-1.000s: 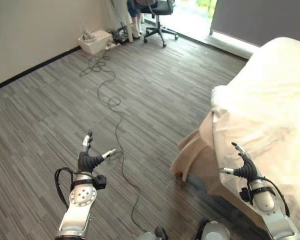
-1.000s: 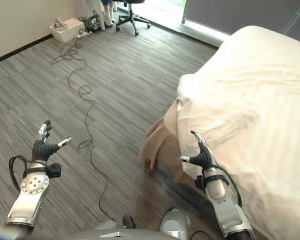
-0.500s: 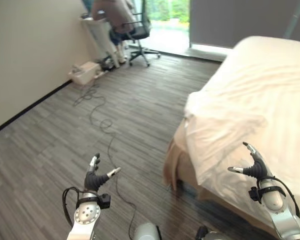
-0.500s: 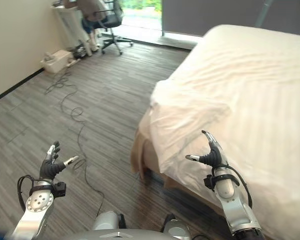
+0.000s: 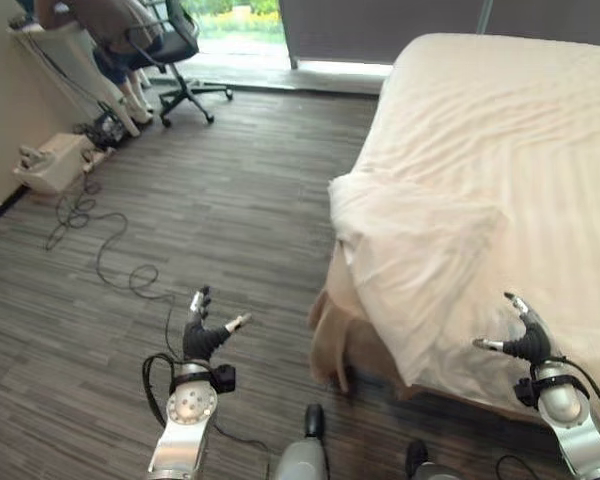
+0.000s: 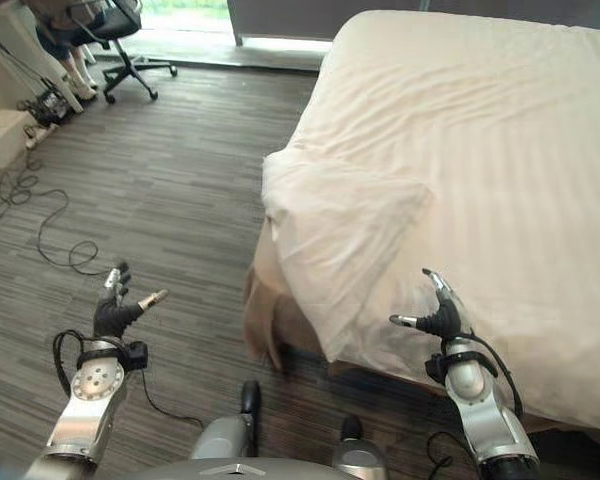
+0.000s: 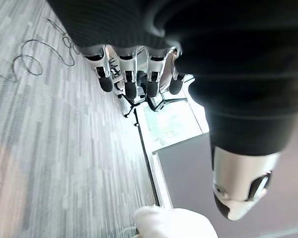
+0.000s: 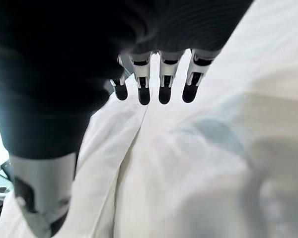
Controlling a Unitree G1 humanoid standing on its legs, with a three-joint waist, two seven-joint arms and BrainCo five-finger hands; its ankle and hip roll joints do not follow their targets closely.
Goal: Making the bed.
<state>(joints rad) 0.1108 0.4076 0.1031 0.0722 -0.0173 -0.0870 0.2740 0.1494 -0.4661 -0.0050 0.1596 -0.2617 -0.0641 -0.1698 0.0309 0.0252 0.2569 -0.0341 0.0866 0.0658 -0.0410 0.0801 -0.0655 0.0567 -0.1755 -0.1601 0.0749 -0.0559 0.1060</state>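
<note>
A bed (image 5: 500, 130) with a cream sheet takes up the right side. At its near left corner the sheet is folded back in a loose flap (image 5: 420, 260), and a tan under-layer (image 5: 330, 335) hangs down to the floor. My right hand (image 5: 528, 343) hovers open just above the bed's near edge, right of the flap, holding nothing; in its wrist view the straight fingers (image 8: 164, 79) point over the white cloth. My left hand (image 5: 200, 335) is open over the floor, well left of the bed corner.
Grey wood-look floor (image 5: 220, 200) spreads left of the bed. A loose cable (image 5: 100, 265) lies on the floor at the left. At the far left stand a white box (image 5: 50, 160), an office chair (image 5: 175, 45) with a seated person and a desk.
The camera has swung right, so the bed now shows more fully. Both hands stay open and hold nothing; the right one remains above the bed's near edge.
</note>
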